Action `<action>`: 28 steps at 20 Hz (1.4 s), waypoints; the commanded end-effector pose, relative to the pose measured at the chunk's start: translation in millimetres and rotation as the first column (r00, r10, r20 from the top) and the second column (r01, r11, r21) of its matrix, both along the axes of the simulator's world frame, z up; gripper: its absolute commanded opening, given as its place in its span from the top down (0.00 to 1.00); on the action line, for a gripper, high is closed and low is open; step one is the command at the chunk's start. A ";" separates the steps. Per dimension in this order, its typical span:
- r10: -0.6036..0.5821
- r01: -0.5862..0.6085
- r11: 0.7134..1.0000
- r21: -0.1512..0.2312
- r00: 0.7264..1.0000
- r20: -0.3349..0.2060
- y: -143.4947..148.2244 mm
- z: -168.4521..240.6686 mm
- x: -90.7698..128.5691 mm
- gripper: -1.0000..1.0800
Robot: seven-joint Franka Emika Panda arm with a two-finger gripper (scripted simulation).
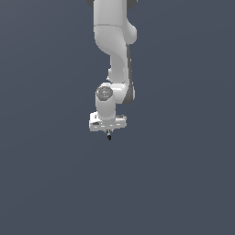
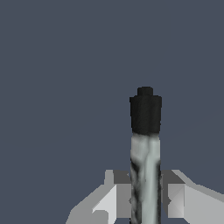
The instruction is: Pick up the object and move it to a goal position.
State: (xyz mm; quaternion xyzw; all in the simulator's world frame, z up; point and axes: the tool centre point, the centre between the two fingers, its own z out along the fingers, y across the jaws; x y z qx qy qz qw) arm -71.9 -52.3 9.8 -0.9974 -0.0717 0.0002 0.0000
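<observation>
A bare simulated scene: flat slate-grey backdrop (image 1: pixel 46 183) all around.

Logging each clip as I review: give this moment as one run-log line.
arm: single Panda | tool: shut on object | object: dark tip on pale stem, between the fingers | surroundings: plain grey, no goal marker visible

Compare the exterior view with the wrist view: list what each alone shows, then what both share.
Only the exterior view shows the white arm hanging down over the plain grey background. Only the wrist view shows the pale marbled stem up close, standing between the fingers. Both show the tool and the dark object, a black cap in the wrist view.
</observation>
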 end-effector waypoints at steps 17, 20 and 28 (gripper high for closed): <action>0.000 0.000 1.000 0.000 1.000 0.000 -89.3 44.7 25.2 1.00; 0.000 0.000 1.000 0.000 1.000 0.000 -116.2 58.1 33.4 1.00; 0.000 0.000 1.000 0.000 1.000 0.000 -157.6 78.4 47.8 1.00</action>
